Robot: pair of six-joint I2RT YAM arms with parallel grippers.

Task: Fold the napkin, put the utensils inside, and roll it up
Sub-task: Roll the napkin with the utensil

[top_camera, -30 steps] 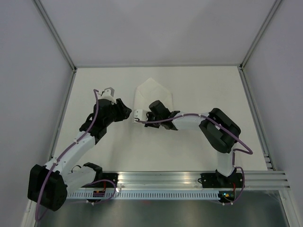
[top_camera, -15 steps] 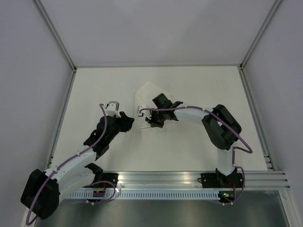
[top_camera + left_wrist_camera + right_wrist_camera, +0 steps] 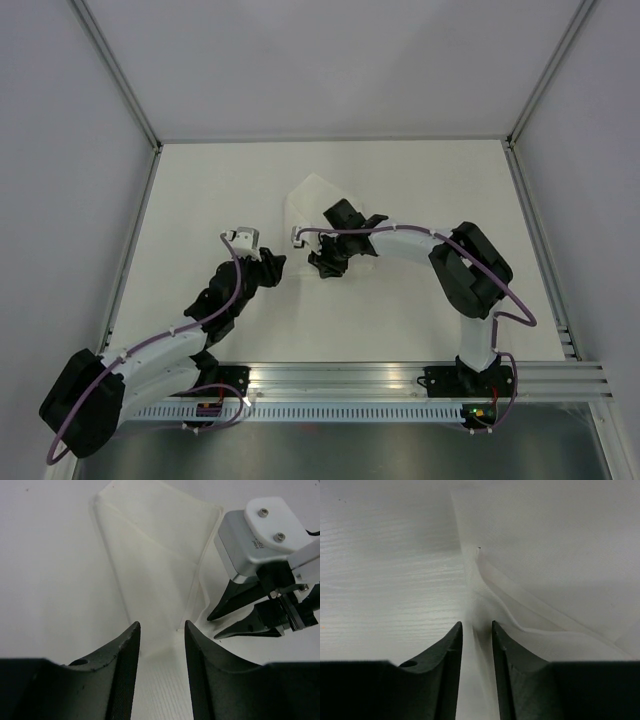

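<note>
The white napkin [image 3: 308, 198] lies partly folded at mid-table, one edge drawn up. It also shows in the left wrist view [image 3: 150, 555] and the right wrist view [image 3: 545, 555]. My right gripper [image 3: 318, 264] is at the napkin's near corner, its jaws nearly closed with a raised fold of cloth between them [image 3: 476, 625]. In the left wrist view it [image 3: 211, 628] sits at the cloth's right corner. My left gripper [image 3: 274, 266] is open and empty, well above the bare table just short of the napkin's near edge [image 3: 161, 625]. No utensils are in view.
White walls with metal corner posts [image 3: 120, 75] enclose the table on three sides. An aluminium rail [image 3: 400, 378] carrying the arm bases runs along the near edge.
The right gripper has drawn the napkin's edge in. The left arm has pulled back toward the near edge and shifted right, toward the napkin's near corner.
</note>
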